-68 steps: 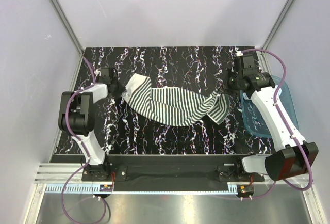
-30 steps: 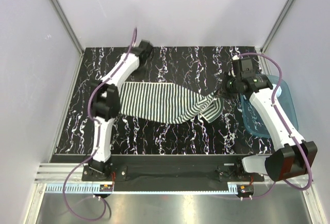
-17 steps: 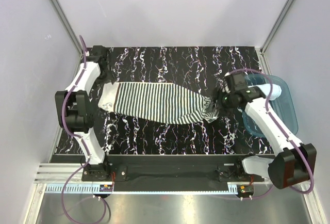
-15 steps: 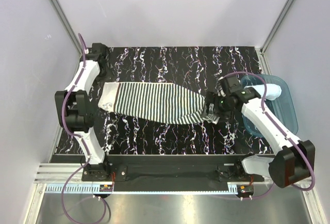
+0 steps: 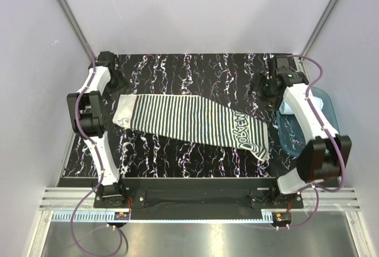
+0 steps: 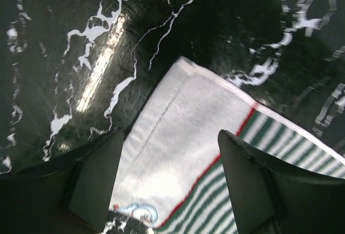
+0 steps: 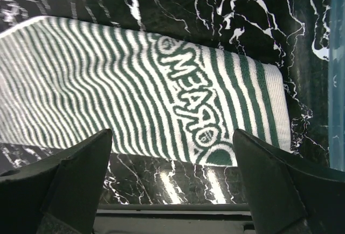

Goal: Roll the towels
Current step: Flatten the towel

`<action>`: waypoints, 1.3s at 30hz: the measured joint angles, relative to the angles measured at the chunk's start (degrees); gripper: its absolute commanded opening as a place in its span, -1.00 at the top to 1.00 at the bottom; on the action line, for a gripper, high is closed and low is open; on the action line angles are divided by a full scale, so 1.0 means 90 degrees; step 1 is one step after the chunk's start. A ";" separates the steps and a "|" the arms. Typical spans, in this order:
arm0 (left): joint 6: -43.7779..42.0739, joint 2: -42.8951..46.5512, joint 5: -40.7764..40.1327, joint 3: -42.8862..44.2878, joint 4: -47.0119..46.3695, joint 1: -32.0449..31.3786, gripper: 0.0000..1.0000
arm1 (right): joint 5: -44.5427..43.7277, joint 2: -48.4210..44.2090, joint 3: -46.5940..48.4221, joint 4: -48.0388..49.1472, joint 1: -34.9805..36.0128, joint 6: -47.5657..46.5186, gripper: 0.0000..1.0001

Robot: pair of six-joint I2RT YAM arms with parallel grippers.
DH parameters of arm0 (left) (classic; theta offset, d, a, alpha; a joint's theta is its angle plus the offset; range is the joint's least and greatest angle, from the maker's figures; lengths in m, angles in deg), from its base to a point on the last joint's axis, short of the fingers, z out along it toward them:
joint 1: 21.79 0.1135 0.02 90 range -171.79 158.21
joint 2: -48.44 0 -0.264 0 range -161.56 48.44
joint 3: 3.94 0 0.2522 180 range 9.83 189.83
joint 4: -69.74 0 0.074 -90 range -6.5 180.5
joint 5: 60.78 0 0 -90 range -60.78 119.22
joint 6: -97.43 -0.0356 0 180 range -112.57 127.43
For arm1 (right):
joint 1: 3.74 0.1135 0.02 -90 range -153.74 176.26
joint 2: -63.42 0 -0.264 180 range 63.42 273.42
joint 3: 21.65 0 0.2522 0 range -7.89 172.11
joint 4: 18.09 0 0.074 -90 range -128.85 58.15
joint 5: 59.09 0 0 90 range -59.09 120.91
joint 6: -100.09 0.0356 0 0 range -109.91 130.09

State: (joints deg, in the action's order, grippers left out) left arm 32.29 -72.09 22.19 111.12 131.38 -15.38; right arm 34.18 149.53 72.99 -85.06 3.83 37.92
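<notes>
The striped towel (image 5: 192, 124) lies spread flat on the black marble table (image 5: 195, 70), running from the left middle to the near right. Its white end with a red line (image 6: 183, 126) shows below my left gripper (image 6: 170, 188), which hangs open above it and holds nothing. The other end, with green lettering (image 7: 197, 102), lies below my right gripper (image 7: 172, 191), also open, wide and empty. From above, the left gripper (image 5: 113, 81) is at the far left and the right gripper (image 5: 265, 88) at the right. A pale blue towel (image 5: 285, 109) lies in the tray, mostly hidden by the right arm.
A translucent blue plastic tray (image 5: 317, 129) stands at the table's right edge, under the right arm; its rim (image 7: 337, 83) shows in the right wrist view. White walls and metal frame posts close in the table on three sides.
The right gripper has opened and let go of the striped towel's right end, which now lies flat. That arm is still above it. The left arm moved to the far-left corner.
</notes>
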 measured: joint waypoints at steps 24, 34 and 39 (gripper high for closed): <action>0.0046 -0.0765 0.0639 0.0097 -0.0335 -0.0053 1.00 | -0.0075 0.1115 0.0024 0.0172 -0.0024 -0.0172 -0.99; -0.0486 0.3308 0.1574 -0.1171 -0.0886 -0.0216 1.00 | -0.0051 0.2045 0.0172 0.0529 -0.0053 -0.0187 -0.99; -0.0843 0.5739 0.2820 -0.2288 -0.2412 -0.0250 1.00 | 0.0265 0.2732 0.0359 0.0891 -0.0056 -0.0197 -0.99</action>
State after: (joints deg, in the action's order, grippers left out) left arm 24.71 -20.44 47.57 90.53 109.67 -17.63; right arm 36.56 174.12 76.23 -77.04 3.33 36.15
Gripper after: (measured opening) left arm 0.012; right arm 0.994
